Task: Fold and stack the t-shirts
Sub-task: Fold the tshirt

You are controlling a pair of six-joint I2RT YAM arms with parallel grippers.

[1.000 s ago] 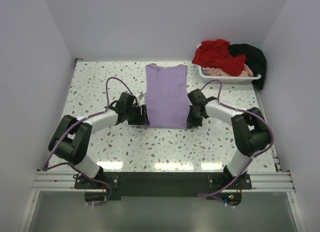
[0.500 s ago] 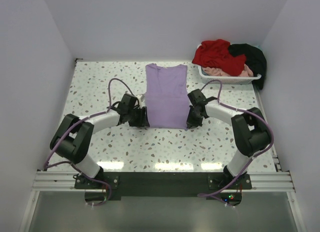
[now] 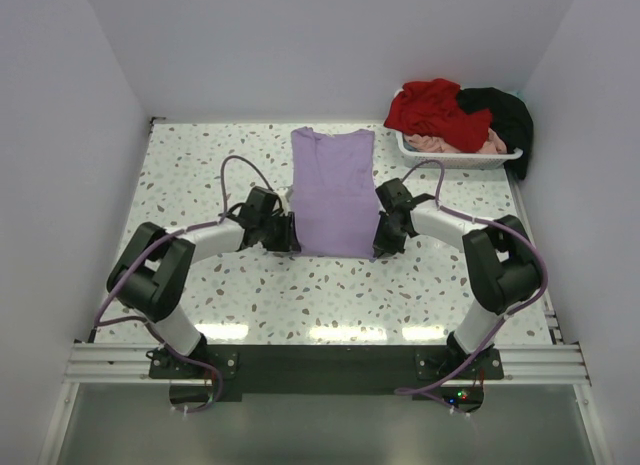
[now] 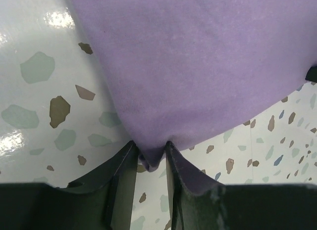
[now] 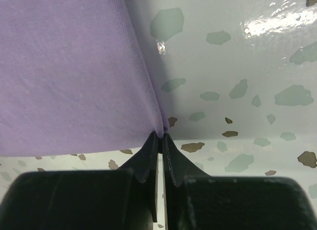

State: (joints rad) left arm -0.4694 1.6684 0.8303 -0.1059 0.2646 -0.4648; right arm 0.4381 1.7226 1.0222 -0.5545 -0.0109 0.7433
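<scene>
Top external view: shows a large light purple soft cloth t-shirt (image 3: pixel 333 190) spread flat on the speckled terrazzo table (image 3: pixel 200 165), neckline at the far end, hem at the near end. Places the left gripper (image 3: pixel 290 233) at the near left corner of that hem and the right gripper (image 3: pixel 381 237) at the near right corner, both low over the tabletop. From the left wrist: pinches a small bunched tuck of the purple corner between two dark fingers (image 4: pixel 121 165), with cloth filling the narrow gap. From the right wrist: presses both dark fingers (image 5: pixel 146 158) together on the thin edge of the purple corner, with hardly any gap. At the far right, against the right wall: sets a white plastic tray (image 3: pixel 450 162) close beside the far end of the purple shirt. Heaps in it a crumpled red t-shirt (image 3: pixel 430 107), a black t-shirt (image 3: pixel 508 120) hanging over the right rim, and a pale pink t-shirt (image 3: pixel 440 143) partly buried beneath them.
</scene>
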